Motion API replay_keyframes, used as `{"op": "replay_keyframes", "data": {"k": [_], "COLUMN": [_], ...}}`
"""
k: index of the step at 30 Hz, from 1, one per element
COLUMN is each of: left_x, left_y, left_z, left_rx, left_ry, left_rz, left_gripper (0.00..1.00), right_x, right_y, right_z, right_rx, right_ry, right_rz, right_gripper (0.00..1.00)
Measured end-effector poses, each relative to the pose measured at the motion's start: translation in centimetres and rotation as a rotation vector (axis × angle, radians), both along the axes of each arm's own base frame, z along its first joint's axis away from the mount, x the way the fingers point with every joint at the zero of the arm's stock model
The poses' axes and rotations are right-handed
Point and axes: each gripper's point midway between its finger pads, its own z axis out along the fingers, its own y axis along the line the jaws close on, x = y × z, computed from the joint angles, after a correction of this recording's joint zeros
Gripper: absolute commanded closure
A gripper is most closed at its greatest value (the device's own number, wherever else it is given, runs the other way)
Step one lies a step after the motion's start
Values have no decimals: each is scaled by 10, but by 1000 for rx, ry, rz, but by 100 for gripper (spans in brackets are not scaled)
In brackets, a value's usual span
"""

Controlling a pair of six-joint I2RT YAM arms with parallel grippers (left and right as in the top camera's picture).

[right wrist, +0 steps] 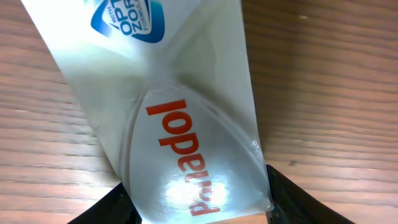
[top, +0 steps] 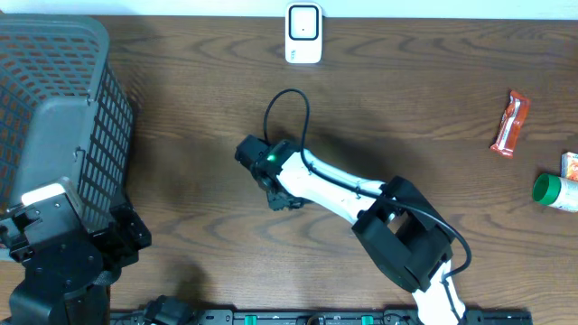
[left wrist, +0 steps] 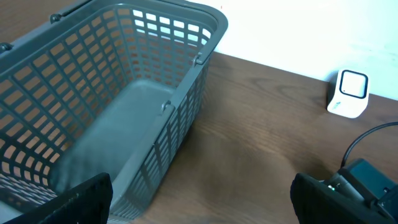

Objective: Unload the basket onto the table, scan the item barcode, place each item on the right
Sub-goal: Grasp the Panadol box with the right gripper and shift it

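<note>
- One weak point is the hold itself. My right gripper (right wrist: 196, 186) is opening around the glossy white soft pack with red lettering and a blue badge (right wrist: 186, 118). The film looks buckled between the fingers, so I judge it could slide out or twist on the way.
- One unknown is the barcode. The right wrist view shows only brand print, so the code may face the brown wooden table (right wrist: 323, 74) or my palm. The scan would then fail unless I turn the pack.
- A long carry lies ahead. The pack is at mid-table, hidden under my gripper from overhead, well apart from the small white scanner with a dark window (top: 303, 33) at the far edge. I cannot tell whether it is lifted clear of the wood. A tilted or too distant presentation may give no read.
- Some glare shows on the film, and shine or a crease across the code could spoil the reading.
- The black cable loop (top: 287, 106) stands between my wrist and the scanner and might snag or shade the window.
- My left gripper (left wrist: 202, 202) hangs released, holding nothing, beside the grey plastic lattice basket (left wrist: 211, 28). It cannot catch a dropped pack from there.
</note>
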Motion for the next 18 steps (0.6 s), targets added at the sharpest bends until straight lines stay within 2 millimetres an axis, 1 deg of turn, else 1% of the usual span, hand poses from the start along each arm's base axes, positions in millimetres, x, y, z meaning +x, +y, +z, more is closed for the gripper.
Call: {"op": "replay_keyframes", "data": {"k": [4,7,9,13,18], "left_x": [0,0,0,0,0], "left_y": [0,0,0,0,0], "left_z": [0,0,0,0,0], "left_rx": [0,0,0,0,0], "left_ry": [0,0,0,0,0], "left_rz": [0,0,0,0,0], "left_gripper": [9,9,9,9,8], "right_x": [-3,-7,-9,-10,-11], "right_y": [-6,-13,-20,-29,-25], "right_z": [1,2,4,8,10], "right_rx": [-31,-67,-107,-157,-133], "right_ry": [23,51,69,81,81], "right_rz": [58,142,202,260,224], "right_gripper": [36,23,1,1,1]}}
